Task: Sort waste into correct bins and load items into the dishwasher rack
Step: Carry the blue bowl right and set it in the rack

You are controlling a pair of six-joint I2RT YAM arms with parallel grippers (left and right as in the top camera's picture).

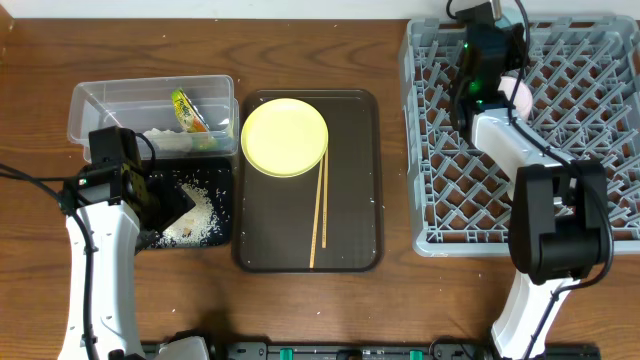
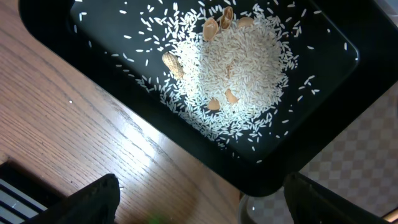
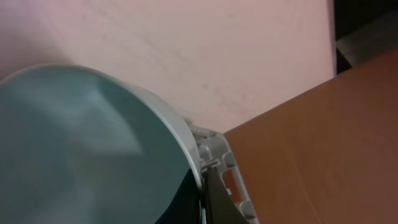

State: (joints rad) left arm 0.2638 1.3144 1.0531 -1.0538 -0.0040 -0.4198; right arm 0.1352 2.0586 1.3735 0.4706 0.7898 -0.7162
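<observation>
The wrapper (image 1: 188,110) is lying in the clear tub (image 1: 150,82) at the far left of the table (image 1: 400,40). A white paper scrap (image 1: 172,140) is lying in the tub too, just beside the wrapper.

Just in front of the tub, the black tray (image 1: 222,175) is sitting on the table. Rice (image 2: 239,68) is lying in it in a heap, with loose grains all around. A few peanut shells (image 2: 171,63) are lying on and beside the heap. The left gripper (image 2: 202,202) is hanging over the left part of this tray. Its fingers (image 2: 93,202) are standing wide apart and are holding nothing.

In the middle, the brown tray (image 1: 355,180) is holding the yellow plate (image 1: 285,137) at its far end. The two chopsticks (image 1: 320,205) are lying side by side on the brown tray, with their far ends touching the plate's right edge.

On the right, the big grey rack (image 1: 560,200) is sitting on the table. The right gripper (image 1: 487,85) is hanging over the rack's far left part, just beside the pink bowl (image 1: 519,96), which is sitting in the rack. In the right wrist view, the blue bowl (image 3: 81,149) is filling the left side, very close to the camera. The right gripper's fingers are together.
</observation>
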